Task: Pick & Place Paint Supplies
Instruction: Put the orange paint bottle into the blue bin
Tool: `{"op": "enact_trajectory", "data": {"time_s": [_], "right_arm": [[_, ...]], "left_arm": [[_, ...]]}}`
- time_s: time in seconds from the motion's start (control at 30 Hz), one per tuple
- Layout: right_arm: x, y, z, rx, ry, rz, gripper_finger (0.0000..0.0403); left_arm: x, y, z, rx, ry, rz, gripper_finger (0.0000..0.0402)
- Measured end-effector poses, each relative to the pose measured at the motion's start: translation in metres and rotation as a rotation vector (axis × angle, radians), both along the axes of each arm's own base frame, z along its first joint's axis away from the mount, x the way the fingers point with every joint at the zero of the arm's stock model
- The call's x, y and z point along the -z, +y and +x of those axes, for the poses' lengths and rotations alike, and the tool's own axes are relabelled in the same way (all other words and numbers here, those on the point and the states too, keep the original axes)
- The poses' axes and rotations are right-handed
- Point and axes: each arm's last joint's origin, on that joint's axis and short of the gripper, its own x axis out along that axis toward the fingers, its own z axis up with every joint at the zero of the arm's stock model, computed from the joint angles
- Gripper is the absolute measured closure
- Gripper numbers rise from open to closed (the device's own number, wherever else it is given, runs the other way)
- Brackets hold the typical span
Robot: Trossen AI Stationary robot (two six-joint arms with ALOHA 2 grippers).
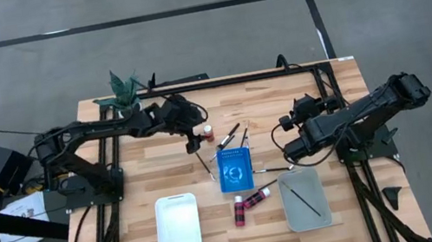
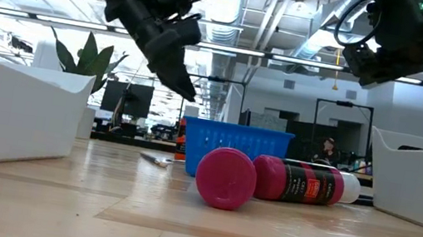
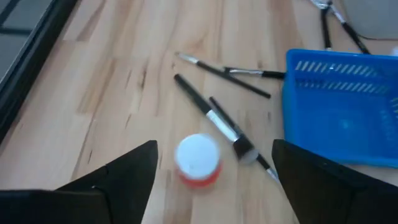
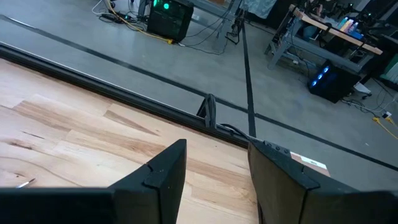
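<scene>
Item: red paint bottle w/ white cap (image 3: pixel 198 160), upright on table (image 1: pixel 171 168), just left of blue rack (image 1: pixel 235 169), beside several dark-handled brushes (image 3: pixel 214 116). Left gripper (image 3: pixel 214 180) hangs above it, fingers spread wide, nothing held. Two more red bottles (image 1: pixel 247 203) lie on their sides in front of rack, btwn white tray (image 1: pixel 177 226) and grey tray (image 1: pixel 305 199); one brush (image 1: pixel 300 194) inside grey tray. Right gripper (image 4: pixel 214 171) raised right of rack, fingers parted, empty.

Two red bottles (image 2: pixel 269 180), seemingly touching
</scene>
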Motion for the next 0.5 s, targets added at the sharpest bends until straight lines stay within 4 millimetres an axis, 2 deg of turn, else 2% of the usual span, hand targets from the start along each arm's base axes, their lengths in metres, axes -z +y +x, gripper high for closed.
{"op": "enact_trajectory", "data": {"time_s": [0.23,0.5], "right_arm": [[0.0,0.0,0.0,0.0,0.003,0.0,0.0235],[0.0,0.0,0.0,0.001,0.008,0.002,0.0235]], "left_arm": [[0.024,0.004,0.009,-0.007,0.06,0.009,0.0098],[0.026,0.007,0.011,-0.011,0.047,0.017,0.0118]]}}
